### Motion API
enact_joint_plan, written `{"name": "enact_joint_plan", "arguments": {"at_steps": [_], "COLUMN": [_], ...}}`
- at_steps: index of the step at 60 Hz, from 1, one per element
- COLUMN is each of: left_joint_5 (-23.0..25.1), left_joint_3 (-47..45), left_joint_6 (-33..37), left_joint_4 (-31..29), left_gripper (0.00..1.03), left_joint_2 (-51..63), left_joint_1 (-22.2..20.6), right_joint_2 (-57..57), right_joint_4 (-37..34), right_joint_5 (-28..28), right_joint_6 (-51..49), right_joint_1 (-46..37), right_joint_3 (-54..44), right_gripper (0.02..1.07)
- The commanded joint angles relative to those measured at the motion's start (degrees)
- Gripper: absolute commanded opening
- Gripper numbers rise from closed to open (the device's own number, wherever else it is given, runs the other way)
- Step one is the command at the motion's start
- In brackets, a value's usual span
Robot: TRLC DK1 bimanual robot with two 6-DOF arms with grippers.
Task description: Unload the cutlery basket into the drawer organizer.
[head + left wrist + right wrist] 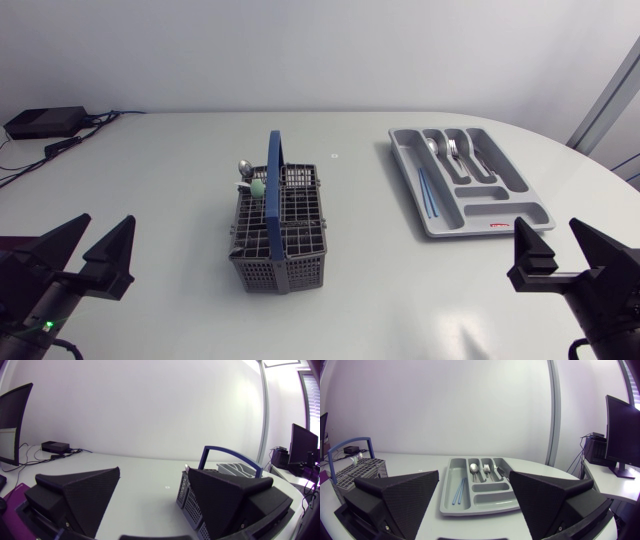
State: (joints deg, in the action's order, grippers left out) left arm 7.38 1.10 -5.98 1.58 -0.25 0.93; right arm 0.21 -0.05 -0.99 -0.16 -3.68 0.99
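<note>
Cutlery basket: a grey lattice box near the middle of the bench, split into small compartments, with a blue handle arching over it from the far side to the near side. At its far left corner, just beside the handle, a metal spoon stands upright next to a pale green piece. What the other compartments hold cannot be made out.

The drawer organizer, a grey tray, lies flat well apart from the basket, toward the right arm's side. Two thin blue sticks lie in its long outer slot. A second spoon and a fork lie in neighbouring slots at its far end.

The left hand hovers at the near left of the bench, fingers spread wide and holding nothing. From its wrist view one finger covers part of the basket. The right hand sits at the near right, just in front of the organizer, likewise wide and empty.

A small black box with cables rests at the far left corner of the bench.
</note>
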Motion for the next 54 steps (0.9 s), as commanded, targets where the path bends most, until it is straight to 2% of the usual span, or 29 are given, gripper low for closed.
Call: {"name": "enact_joint_plan", "arguments": {"at_steps": [1, 31, 37, 49, 54], "left_joint_5": [-0.3, -0.3, -0.3, -0.3, -0.3], "left_joint_3": [-1.3, -1.4, -1.1, 3.9, 7.2], "left_joint_6": [-0.1, -0.3, -0.8, 1.1, 1.1], "left_joint_4": [0.3, 0.5, 1.5, 1.7, 1.7], "left_gripper": [0.99, 0.99, 0.99, 0.94, 0.94], "left_joint_2": [-0.4, -0.5, -0.6, 0.6, 5.1], "left_joint_1": [-0.2, 0.0, -0.6, 0.7, 0.5], "right_joint_2": [-0.5, -0.6, -0.6, 2.3, 6.6], "right_joint_4": [-0.3, 0.0, 3.5, 4.4, 6.8], "right_joint_5": [0.5, 0.5, 0.5, 0.9, 1.2], "right_joint_6": [1.0, 0.9, 0.6, 0.1, 0.1], "right_joint_1": [0.4, 0.5, 0.4, 3.9, 4.5], "right_joint_3": [-1.0, -1.1, -1.2, 2.4, 4.0], "right_gripper": [1.03, 1.03, 1.03, 1.02, 1.02]}}
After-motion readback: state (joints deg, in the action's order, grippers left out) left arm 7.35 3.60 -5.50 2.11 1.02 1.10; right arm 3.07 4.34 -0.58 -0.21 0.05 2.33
